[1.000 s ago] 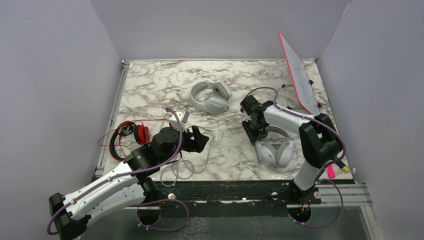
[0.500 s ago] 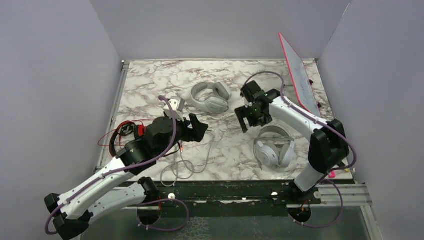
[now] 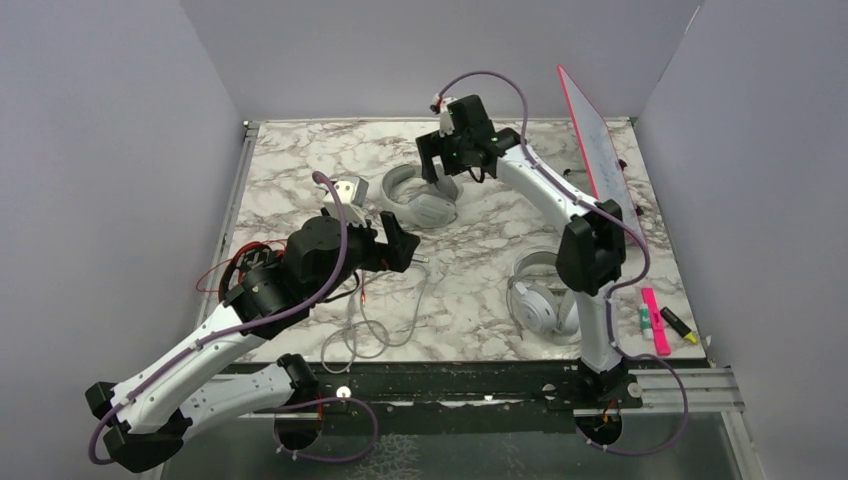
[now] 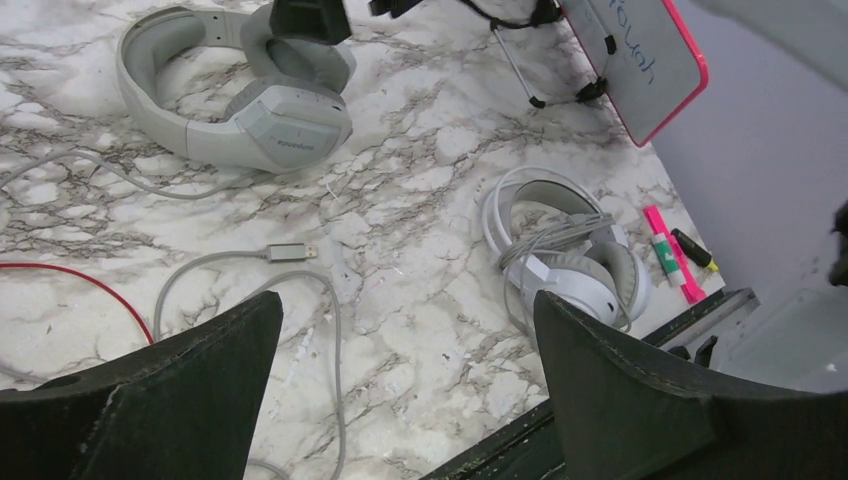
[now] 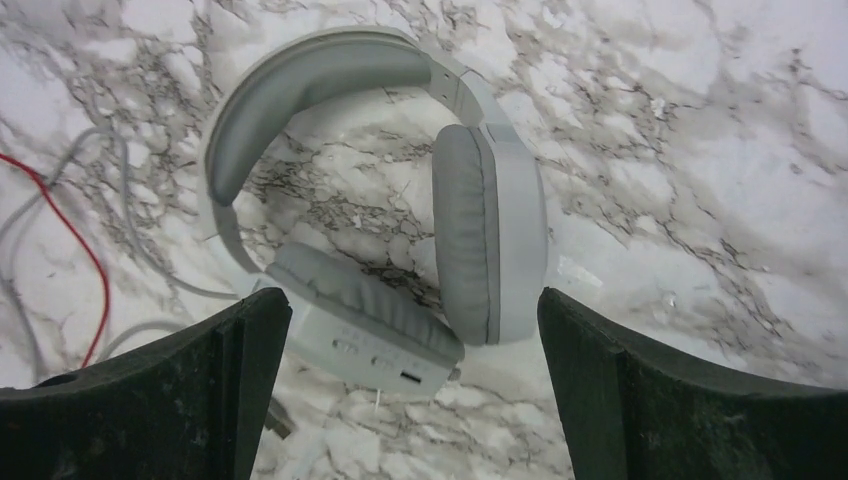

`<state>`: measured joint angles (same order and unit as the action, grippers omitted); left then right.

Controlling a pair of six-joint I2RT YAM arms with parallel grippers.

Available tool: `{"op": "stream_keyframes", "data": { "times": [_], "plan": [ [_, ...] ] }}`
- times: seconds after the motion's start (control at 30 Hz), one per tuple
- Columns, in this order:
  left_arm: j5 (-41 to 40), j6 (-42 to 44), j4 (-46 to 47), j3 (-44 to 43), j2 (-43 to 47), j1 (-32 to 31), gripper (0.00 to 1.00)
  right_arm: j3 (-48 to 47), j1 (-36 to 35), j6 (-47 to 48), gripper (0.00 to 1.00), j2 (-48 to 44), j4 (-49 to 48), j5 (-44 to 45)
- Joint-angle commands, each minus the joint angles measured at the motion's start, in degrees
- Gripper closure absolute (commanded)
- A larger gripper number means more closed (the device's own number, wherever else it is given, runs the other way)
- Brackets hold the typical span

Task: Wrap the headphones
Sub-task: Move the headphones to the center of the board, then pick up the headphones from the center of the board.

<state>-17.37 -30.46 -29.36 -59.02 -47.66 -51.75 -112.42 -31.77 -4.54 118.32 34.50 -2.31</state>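
The light grey headset point(image 5: 490, 230) lies flat on the marble tabletop point(image 3: 300, 160) in the upper middle of the top view, with its cups folded inward under the band. The right claw point(image 5: 408, 298) hangs directly above it, fingers spread wide and nothing held. The left claw point(image 4: 405, 300) is likewise spread wide and empty, poised over the loose grey cable point(image 4: 330, 330) and its USB plug point(image 4: 290, 252) near the middle of the tabletop. The white-silver headset point(image 4: 575, 265) rests at the lower right, a cable apparently already wound across its cups. The red-and-black headset point(image 3: 262, 268) sits at the left edge, half hidden by the left arm, with its red cable point(image 4: 90, 285) straying across the marble. The grey headset is judged to be light. Its plastic band would be stiff but slightly springy, its cushions soft, and its smooth shells likely to slip between hard fingers. The cup hinges should be treated as the weak points. The firmest hold is expected at the padded crown of the band or on the stem just above a cup, rather than across a cushion. The cable is thin, limp and inclined to spring out of its coils. It is best taken close to the rigid plug, where it can be pinched securely and led around the cups without being kinked.
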Motion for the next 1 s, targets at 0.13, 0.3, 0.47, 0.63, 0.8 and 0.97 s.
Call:
{"op": "stream_keyframes", "data": {
  "times": [0.13, 0.3, 0.47, 0.63, 0.8, 0.97],
  "plan": [
    [1.6, -2.5, -1.6, -0.5, 1.1, 0.4, 0.06, -7.4, 1.4, 9.0, 0.02, 12.8, -3.1, -2.0],
    [0.1, -2.6, -2.1, -0.3, 1.6, 0.4, 0.06, -7.4, 1.9, 12.0, 0.11, 16.4, -3.8, -1.2],
    [0.1, -3.3, -2.3, -0.5, 1.2, 0.4, 0.06, -5.4, 2.3, 12.1, 0.23, 17.5, -6.7, -5.7],
    [-2.3, -4.0, -4.2, -1.5, 0.3, 0.3, 0.04, -9.9, 2.3, 13.0, 0.59, 17.7, -4.7, -6.4],
    [-6.6, -3.9, -8.5, -6.2, -0.3, 1.0, 0.02, -9.6, 2.3, 14.5, 0.82, 9.6, -1.4, -2.7],
    [-6.7, -0.8, -13.8, -15.2, -5.5, 1.7, 0.02, 0.5, 2.2, 15.4, 1.0, -6.3, -5.4, -3.7]
  ]
}}
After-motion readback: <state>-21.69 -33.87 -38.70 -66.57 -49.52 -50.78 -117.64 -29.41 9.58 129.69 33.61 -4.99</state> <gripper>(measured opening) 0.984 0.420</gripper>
